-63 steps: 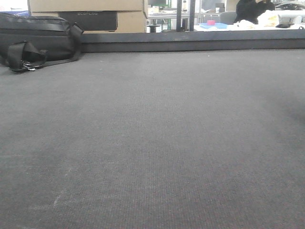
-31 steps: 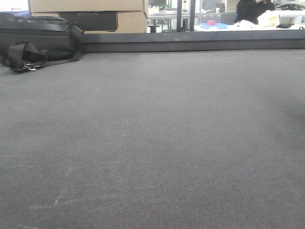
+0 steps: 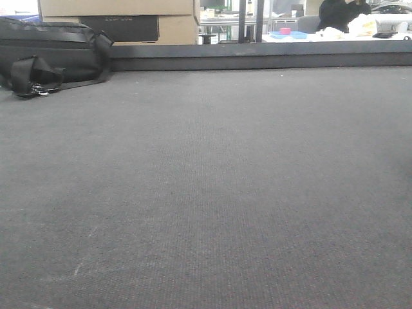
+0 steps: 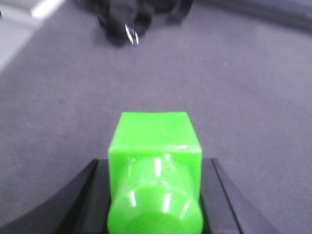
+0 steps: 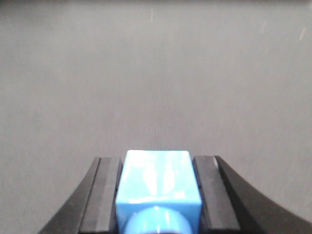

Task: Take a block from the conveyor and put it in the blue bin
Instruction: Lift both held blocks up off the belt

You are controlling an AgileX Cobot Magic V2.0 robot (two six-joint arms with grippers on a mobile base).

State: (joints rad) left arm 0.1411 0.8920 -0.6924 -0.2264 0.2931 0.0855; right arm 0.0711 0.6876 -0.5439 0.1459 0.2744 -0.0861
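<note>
In left claw sits green block (right claw: blue block).

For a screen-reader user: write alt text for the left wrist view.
The left hand grips a green block between its two dark fingers, over a grey surface. A blurred black bag with a metal ring lies at the top of the frame.
</note>
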